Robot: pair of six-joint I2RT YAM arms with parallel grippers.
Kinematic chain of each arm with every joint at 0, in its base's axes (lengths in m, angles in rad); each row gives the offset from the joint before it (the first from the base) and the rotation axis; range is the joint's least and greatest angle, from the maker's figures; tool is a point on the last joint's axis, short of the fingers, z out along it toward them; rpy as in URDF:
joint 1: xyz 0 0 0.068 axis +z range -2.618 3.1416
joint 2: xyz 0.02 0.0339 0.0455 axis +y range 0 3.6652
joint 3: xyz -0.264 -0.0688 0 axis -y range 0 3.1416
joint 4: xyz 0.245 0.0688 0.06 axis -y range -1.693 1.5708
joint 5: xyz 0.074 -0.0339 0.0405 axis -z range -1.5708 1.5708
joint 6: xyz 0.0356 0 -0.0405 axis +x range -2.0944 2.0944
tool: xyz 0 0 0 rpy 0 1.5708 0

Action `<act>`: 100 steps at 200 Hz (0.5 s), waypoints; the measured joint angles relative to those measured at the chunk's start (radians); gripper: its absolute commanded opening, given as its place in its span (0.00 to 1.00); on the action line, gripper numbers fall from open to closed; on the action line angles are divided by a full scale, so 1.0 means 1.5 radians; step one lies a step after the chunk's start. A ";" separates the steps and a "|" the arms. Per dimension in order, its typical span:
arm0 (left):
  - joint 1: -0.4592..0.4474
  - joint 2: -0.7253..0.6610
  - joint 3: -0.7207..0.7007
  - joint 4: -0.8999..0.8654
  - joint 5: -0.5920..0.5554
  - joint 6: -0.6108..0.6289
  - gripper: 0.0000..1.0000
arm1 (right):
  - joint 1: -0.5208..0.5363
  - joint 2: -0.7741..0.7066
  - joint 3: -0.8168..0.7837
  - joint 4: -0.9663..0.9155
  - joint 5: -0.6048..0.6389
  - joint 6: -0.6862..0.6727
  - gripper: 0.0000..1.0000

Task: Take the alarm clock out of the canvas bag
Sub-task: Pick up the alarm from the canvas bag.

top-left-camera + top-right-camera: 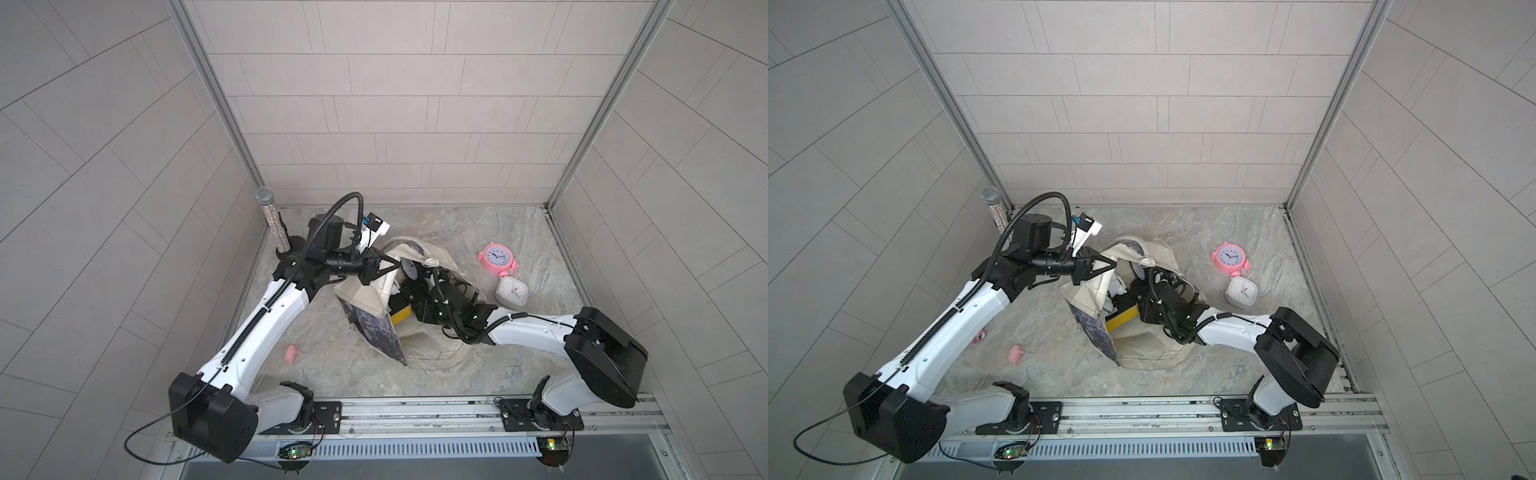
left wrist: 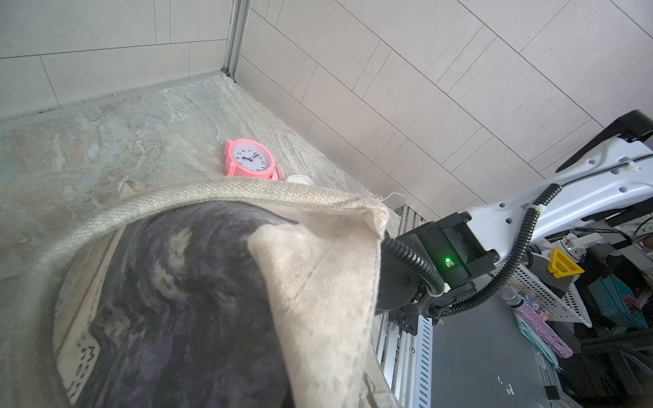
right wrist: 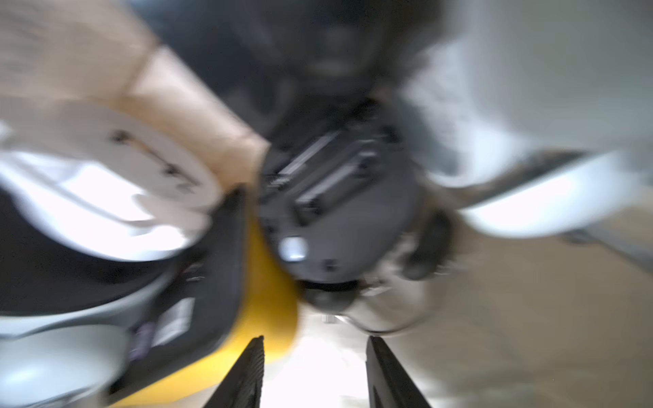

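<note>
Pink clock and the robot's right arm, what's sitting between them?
A small white square clock lies between the pink clock and the right arm. Both top views show it.

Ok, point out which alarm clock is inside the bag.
The dark-rimmed round clock, just inside the canvas bag. The pink clock and the white square clock lie outside it on the tabletop.

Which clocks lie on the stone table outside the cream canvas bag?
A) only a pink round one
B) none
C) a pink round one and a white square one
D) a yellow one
C: the pink round alarm clock and the white square clock both lie on the stone table outside the cream canvas bag.
</note>
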 measured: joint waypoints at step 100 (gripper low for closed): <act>-0.003 -0.012 -0.006 -0.005 0.000 0.001 0.00 | 0.049 0.067 0.039 0.044 -0.019 0.078 0.79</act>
